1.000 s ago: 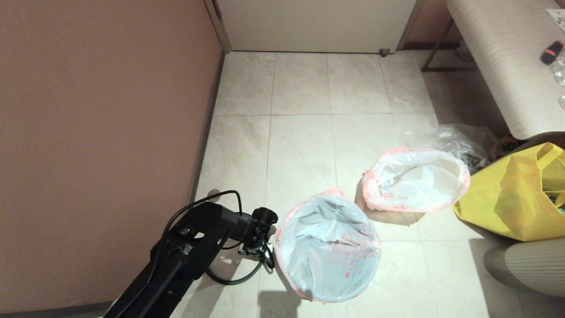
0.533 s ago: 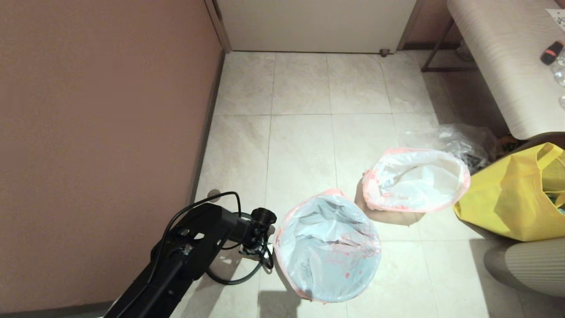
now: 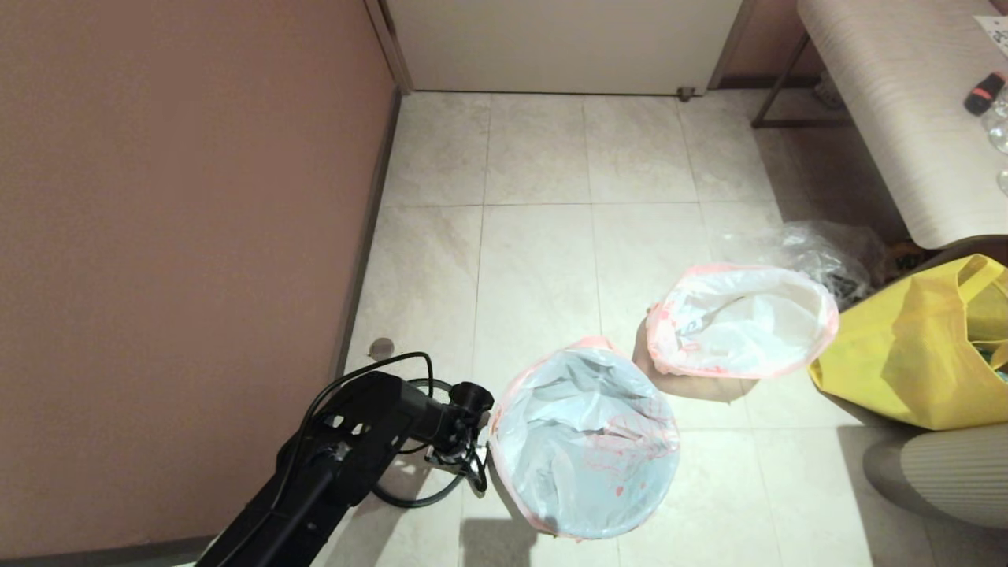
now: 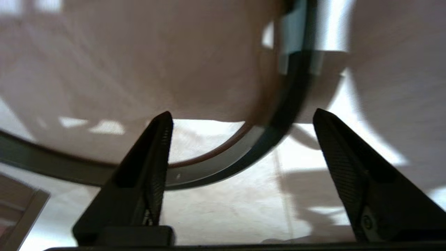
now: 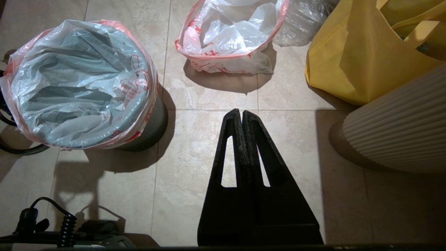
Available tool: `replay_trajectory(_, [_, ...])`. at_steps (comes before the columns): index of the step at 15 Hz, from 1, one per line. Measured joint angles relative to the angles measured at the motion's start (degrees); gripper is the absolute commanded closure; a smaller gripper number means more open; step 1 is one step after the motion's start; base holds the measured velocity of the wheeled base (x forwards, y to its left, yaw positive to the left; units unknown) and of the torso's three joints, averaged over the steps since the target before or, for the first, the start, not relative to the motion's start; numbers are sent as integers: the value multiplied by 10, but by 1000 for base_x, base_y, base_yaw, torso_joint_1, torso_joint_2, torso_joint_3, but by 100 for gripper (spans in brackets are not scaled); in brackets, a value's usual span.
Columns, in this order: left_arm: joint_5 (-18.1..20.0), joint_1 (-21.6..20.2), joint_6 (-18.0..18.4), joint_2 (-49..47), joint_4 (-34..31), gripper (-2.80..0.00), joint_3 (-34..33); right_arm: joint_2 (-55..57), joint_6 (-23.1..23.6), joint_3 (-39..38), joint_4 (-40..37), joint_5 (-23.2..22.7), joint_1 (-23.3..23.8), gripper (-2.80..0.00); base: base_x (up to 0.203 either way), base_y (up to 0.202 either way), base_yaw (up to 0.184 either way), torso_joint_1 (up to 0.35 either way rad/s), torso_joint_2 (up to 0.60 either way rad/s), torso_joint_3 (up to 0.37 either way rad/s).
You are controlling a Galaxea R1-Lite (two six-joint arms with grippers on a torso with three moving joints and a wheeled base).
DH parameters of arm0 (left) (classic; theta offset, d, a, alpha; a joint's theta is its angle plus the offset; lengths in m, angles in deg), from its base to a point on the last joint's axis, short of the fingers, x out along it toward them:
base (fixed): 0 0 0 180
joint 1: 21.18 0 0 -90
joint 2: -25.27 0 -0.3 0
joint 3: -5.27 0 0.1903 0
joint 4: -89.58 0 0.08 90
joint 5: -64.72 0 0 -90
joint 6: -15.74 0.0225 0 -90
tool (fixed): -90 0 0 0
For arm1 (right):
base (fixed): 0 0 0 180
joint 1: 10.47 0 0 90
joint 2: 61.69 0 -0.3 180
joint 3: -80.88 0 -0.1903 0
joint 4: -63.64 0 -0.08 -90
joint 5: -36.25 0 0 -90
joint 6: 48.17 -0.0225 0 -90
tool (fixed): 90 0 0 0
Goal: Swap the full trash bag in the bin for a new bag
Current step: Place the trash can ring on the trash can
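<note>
The bin [image 5: 153, 125] stands on the floor tiles, lined with the new bag [image 3: 583, 441], whose pink rim is folded over the bin's edge. The full trash bag [image 3: 740, 323] sits on the floor just beyond and to the right, mouth open, with crumpled pale contents. My left gripper [image 3: 472, 453] is at the bin's left side. In the left wrist view, my left gripper [image 4: 242, 115] is open and holds nothing, with a dark ring [image 4: 216, 167] and shadowed floor tiles just beyond its tips. My right gripper [image 5: 241, 113] hangs shut over bare tiles, right of the bin.
A big yellow bag [image 3: 906, 354] and a colourless clear bag [image 3: 819, 248] lie to the right. A ribbed beige object [image 3: 937, 472] stands at the near right. A brown wall [image 3: 157, 236] runs along the left and a bench [image 3: 890, 102] along the far right. Black cable [image 3: 417, 492] loops beside the bin.
My left gripper has opened at the bin's left side, and the left arm has shifted slightly nearer. The bags and bin have not moved.
</note>
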Motion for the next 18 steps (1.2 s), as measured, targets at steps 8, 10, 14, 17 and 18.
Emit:
replay_trajectory(8, [-23,-2,29,-34,-5,0,-1,0,0,0,0,0,0,0,0,0,0,0,0,0])
replay_trajectory(10, [-24,-3,37,-36,-5,0,-1,0,0,0,0,0,0,0,0,0,0,0,0,0])
replay_trajectory(14, [-25,-4,37,-38,-5,0,-1,0,0,0,0,0,0,0,0,0,0,0,0,0])
replay_trajectory(17, [-41,-3,34,-33,4,0,-1,0,0,0,0,0,0,0,0,0,0,0,0,0])
replay_trajectory(18, [-43,-3,27,-25,5,0,-1,0,0,0,0,0,0,0,0,0,0,0,0,0])
